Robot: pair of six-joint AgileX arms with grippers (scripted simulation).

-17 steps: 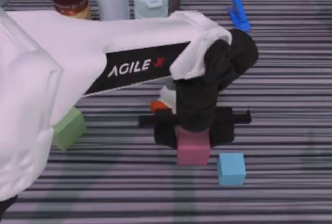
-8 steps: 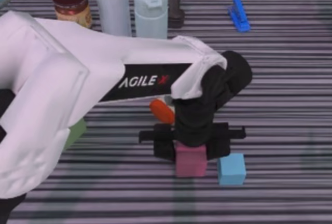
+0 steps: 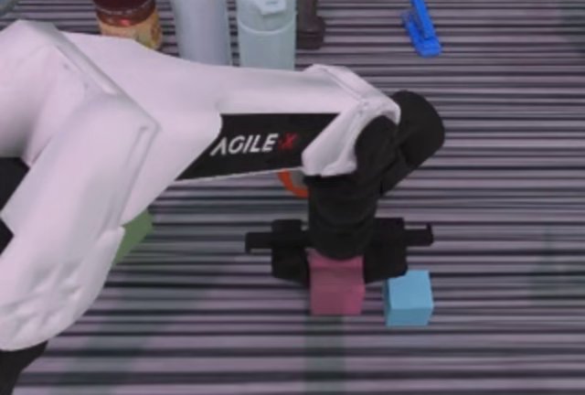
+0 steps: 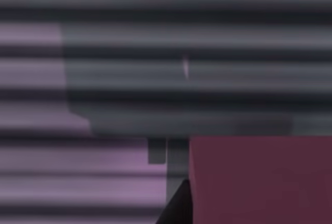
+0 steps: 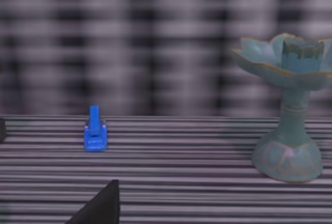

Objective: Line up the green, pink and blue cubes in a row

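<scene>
The left gripper is down over the small matte pink cube near the middle of the striped bench; its fingers seem clamped on the cube's sides, though the wrist hides the contact. The smallest, sky-blue matte cube sits just to the right of the pink one, apart from it. The large pale green cube peeks out from under the left arm, well to the left. The right gripper is out of the top view; whether its fingers are apart I cannot tell.
</scene>
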